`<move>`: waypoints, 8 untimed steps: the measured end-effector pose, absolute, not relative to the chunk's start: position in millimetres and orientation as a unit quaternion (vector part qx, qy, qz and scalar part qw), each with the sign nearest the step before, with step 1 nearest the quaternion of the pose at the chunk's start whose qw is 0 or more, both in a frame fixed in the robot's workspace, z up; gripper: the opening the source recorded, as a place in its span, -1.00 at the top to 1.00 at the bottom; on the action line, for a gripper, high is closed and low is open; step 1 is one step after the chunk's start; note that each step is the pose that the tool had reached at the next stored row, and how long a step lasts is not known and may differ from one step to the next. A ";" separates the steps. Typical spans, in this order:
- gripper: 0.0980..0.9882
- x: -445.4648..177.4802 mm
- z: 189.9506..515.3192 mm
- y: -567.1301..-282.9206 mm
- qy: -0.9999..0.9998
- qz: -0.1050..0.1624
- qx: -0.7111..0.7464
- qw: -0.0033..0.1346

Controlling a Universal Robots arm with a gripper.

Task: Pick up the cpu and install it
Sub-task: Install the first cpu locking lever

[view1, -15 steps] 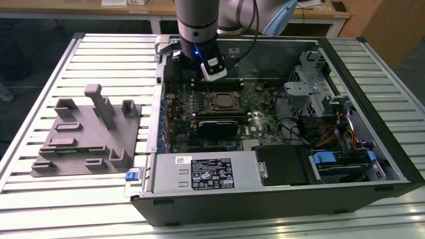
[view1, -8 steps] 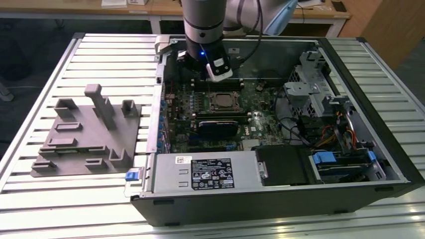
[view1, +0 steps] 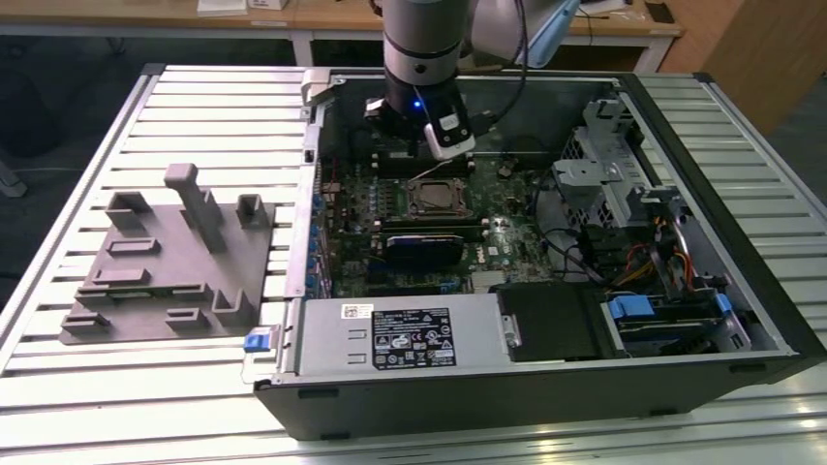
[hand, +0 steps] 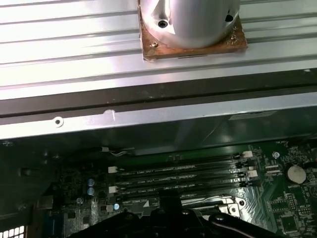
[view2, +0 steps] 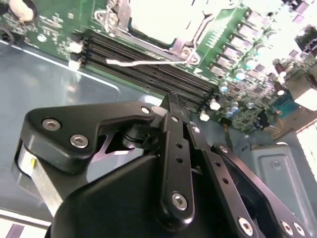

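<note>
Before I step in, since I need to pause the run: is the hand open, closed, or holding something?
Hand: closed, holding nothing; it hangs over the motherboard.

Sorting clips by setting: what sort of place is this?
Probably a robotics lab bench: a robot arm reaches into an open computer case lying on a slatted metal table, with wooden desks behind.
</note>
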State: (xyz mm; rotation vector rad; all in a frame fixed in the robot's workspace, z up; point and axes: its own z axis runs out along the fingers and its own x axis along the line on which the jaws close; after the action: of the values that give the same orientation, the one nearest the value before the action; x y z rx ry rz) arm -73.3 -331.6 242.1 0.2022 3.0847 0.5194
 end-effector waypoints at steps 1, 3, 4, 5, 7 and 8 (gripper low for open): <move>0.98 -73.3 242.0 -331.6 0.984 0.166 0.064 0.004; 0.98 -73.2 242.0 -331.6 0.984 0.166 0.065 0.004; 0.98 -73.1 242.0 -331.6 0.984 0.166 0.065 0.004; 0.98 -73.0 242.0 -331.6 0.984 0.166 0.065 0.004; 0.98 -73.0 241.9 -331.6 0.984 0.165 0.065 0.006; 0.98 -73.0 241.8 -331.6 0.984 0.164 0.066 0.009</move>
State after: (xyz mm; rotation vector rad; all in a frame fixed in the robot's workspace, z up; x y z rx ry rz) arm -73.0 -331.6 241.8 0.2055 3.0739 0.5119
